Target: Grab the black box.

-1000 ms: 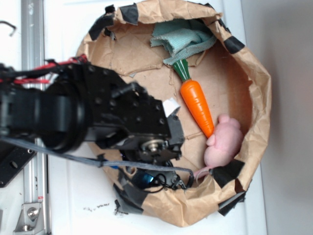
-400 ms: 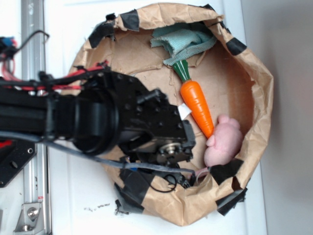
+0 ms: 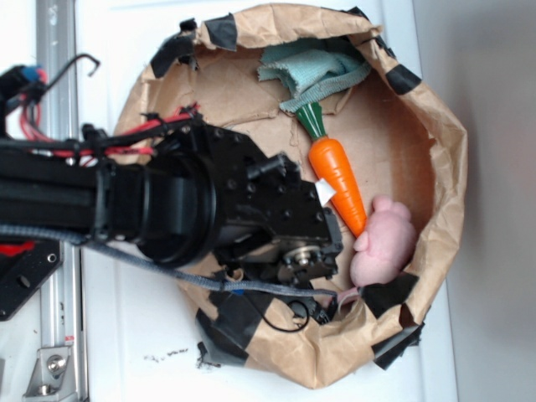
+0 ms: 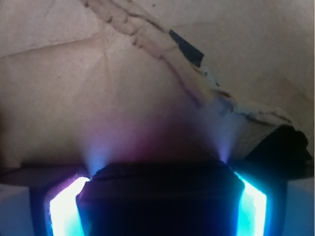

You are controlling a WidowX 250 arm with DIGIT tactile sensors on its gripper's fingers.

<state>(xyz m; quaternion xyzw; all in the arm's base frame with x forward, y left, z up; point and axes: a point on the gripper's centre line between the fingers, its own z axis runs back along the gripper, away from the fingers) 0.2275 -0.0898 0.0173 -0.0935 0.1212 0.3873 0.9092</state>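
The black box (image 4: 160,209) fills the gap between my two blue-lit fingers in the wrist view, and its edges touch both pads. My gripper (image 4: 161,179) is shut on it, with crumpled brown paper (image 4: 98,98) beyond. In the exterior view the black arm (image 3: 209,209) reaches in from the left over the paper basin. Its wrist end (image 3: 310,260) covers the fingers and the box, so neither shows there.
An orange carrot (image 3: 337,180) lies just right of the wrist, with a pink plush toy (image 3: 383,243) beyond it. A teal cloth (image 3: 314,71) sits at the back. The taped brown paper rim (image 3: 444,151) rings the basin. A metal rail (image 3: 54,84) runs along the left.
The arm has moved right, further over the basin, and its wrist now sits close to the carrot. The blue glow seen low under the wrist a second ago no longer shows.
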